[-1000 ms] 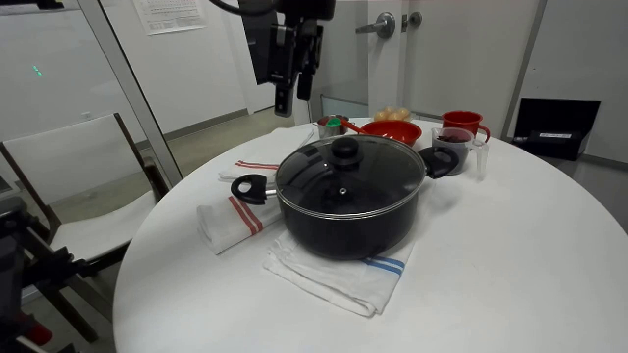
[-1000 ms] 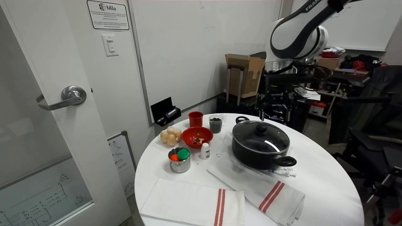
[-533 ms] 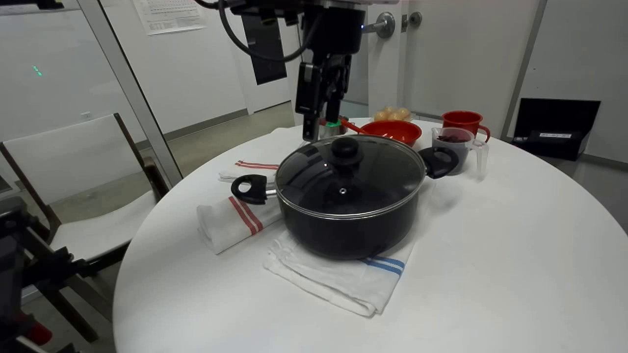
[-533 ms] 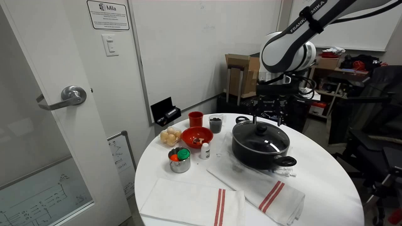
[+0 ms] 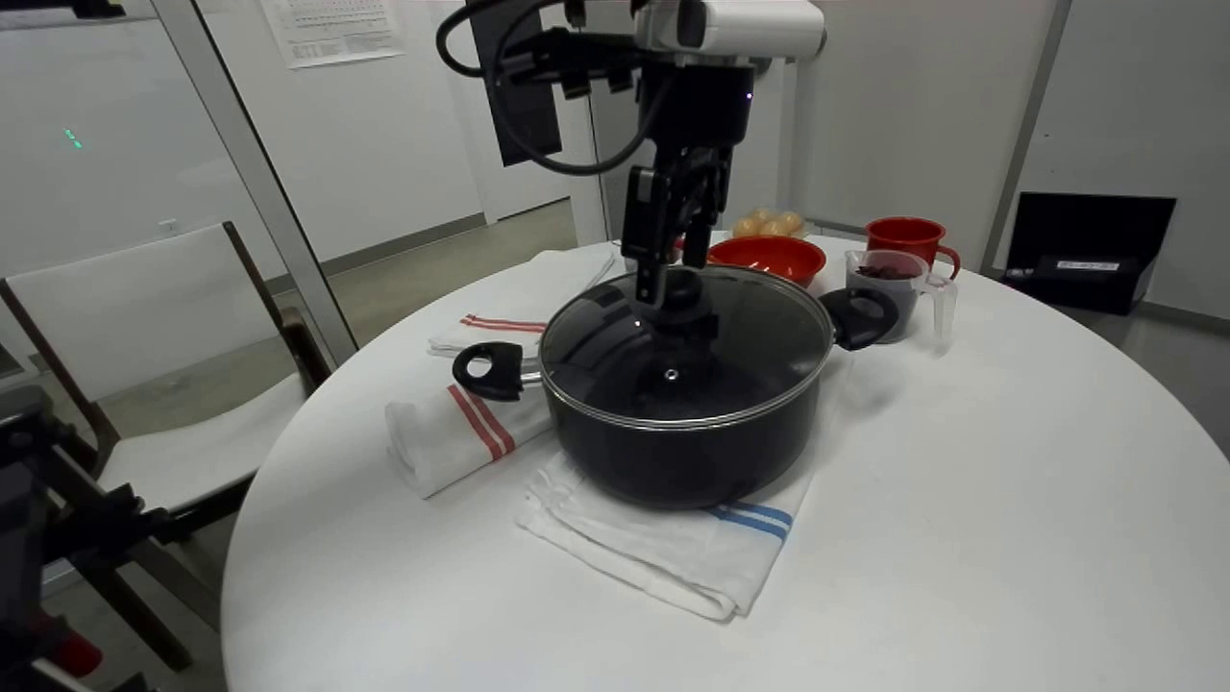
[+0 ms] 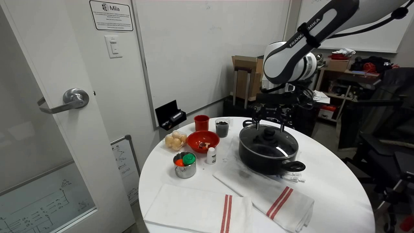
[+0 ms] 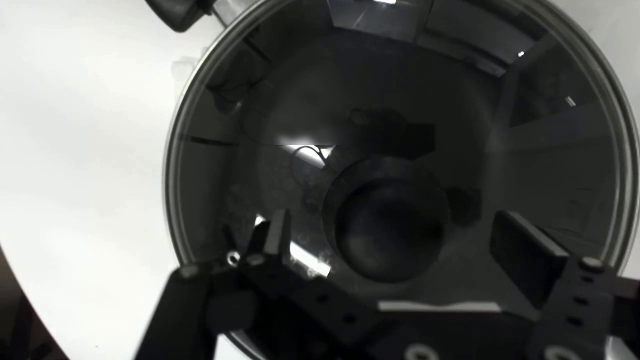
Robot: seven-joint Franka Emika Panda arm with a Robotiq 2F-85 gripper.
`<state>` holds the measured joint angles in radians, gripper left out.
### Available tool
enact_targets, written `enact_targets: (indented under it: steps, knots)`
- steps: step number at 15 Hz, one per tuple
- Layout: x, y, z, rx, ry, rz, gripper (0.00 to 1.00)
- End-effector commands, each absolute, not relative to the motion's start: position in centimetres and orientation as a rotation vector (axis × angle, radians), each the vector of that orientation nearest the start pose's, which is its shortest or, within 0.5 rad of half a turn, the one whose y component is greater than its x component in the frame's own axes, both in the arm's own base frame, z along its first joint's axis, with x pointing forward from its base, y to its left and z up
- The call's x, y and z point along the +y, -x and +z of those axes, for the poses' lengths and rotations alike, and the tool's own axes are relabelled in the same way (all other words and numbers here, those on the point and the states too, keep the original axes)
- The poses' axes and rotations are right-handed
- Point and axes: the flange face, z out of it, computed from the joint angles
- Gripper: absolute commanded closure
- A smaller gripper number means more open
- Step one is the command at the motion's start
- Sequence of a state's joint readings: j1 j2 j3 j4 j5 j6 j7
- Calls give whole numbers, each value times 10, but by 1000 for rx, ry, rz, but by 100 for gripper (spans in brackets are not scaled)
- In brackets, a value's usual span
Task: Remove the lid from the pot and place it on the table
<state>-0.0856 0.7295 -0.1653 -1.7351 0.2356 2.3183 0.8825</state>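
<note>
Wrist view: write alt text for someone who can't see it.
An open gripper has one finger on each side of the black knob of a round glass lid, with gaps showing. A black pot handle shows at top left against the white table.

Glass lid (image 5: 687, 356) covers wide black pot (image 5: 682, 466)

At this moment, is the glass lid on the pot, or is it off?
On. In both exterior views, the lid sits flat over the pot, with no visible gap between them.

Exterior views share the table (image 5: 1009, 519); wrist view looks down
</note>
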Motion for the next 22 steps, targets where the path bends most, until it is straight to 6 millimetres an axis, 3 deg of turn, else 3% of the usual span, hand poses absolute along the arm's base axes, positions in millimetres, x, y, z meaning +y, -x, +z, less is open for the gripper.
enact_targets:
  steps: [1,2,4,10,16,22]
  knots:
    - [-156,-643,148,1900,2468,186,4]
    - [-156,-643,147,1900,2466,184,26]
    - [-157,-644,148,1901,2463,179,31]
    - [-157,-645,156,1896,2459,159,73]
    - [-153,-636,173,1863,2456,122,75]
    - [-133,-626,211,1786,2475,-20,75]
